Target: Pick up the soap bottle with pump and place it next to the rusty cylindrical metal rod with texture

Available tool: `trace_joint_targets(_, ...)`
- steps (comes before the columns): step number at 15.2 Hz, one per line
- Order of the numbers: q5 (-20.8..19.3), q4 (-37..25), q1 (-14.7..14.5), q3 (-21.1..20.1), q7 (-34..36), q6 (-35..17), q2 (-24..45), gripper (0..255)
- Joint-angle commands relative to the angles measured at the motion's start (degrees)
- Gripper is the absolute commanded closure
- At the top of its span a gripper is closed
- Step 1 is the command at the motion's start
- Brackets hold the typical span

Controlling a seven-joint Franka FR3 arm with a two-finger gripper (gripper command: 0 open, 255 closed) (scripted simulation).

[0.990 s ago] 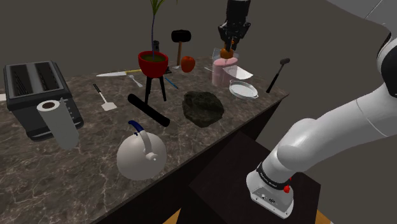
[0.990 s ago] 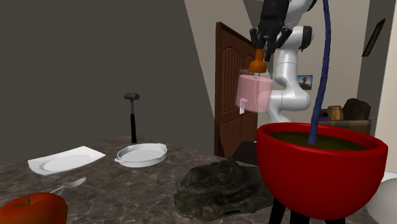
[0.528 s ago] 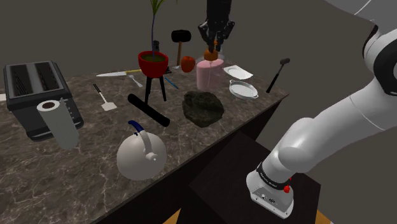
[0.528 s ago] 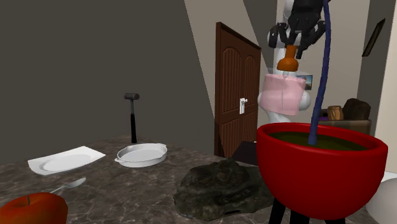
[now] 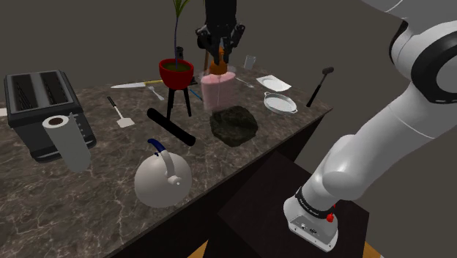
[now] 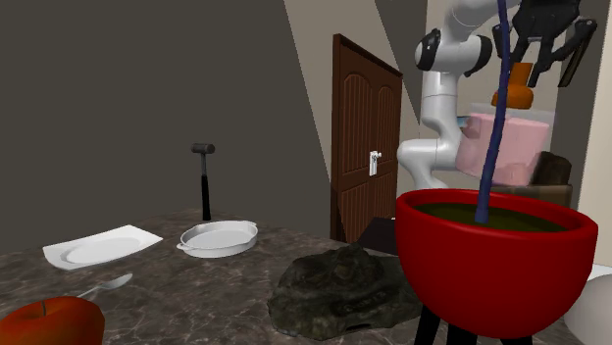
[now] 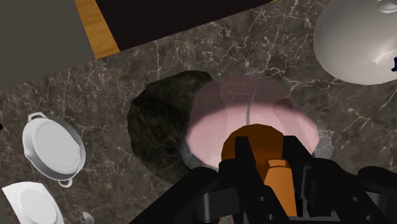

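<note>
The soap bottle has a pink see-through body and an orange pump. It hangs above the marble counter, with my black gripper shut on the pump from above. In the shoulder view it is over the far edge of a dark rock-like lump, to the right of the red pot. The dark cylindrical rod lies on the counter in front of the pot's stand, left of the lump. The second exterior view has the bottle and gripper high behind the red pot. The wrist view shows the fingers clasping the pump over the pink body.
A grey kettle, a paper roll and a toaster stand at the shoulder view's left. A pan, white plate and hammer lie at the right. A spatula and knife lie behind the rod.
The gripper has carried the bottle toward the shoulder view's left, from near the pan and plate to over the dark lump beside the red pot. It stayed shut on the pump.
</note>
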State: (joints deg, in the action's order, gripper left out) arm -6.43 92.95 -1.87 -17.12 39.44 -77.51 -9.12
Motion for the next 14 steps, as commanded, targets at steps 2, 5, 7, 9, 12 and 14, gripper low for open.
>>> trace_joint_targets(2,-0.75,-6.13,-1.73,-2.91,4.66,1.79,5.16,255)
trace_joint_targets(5,-0.62,-4.49,-1.99,-3.09,5.3,0.27,5.12,255)
trace_joint_targets(7,-0.39,-2.2,-1.93,-2.98,5.35,-1.44,4.48,255)
trace_joint_targets(9,-0.19,0.0,-1.89,-2.88,5.4,-3.11,3.92,255)
trace_joint_targets(12,0.06,3.12,-1.86,-2.77,5.52,-5.58,3.21,255)
trace_joint_targets(14,0.2,5.1,-1.85,-2.71,5.61,-7.19,2.82,255)
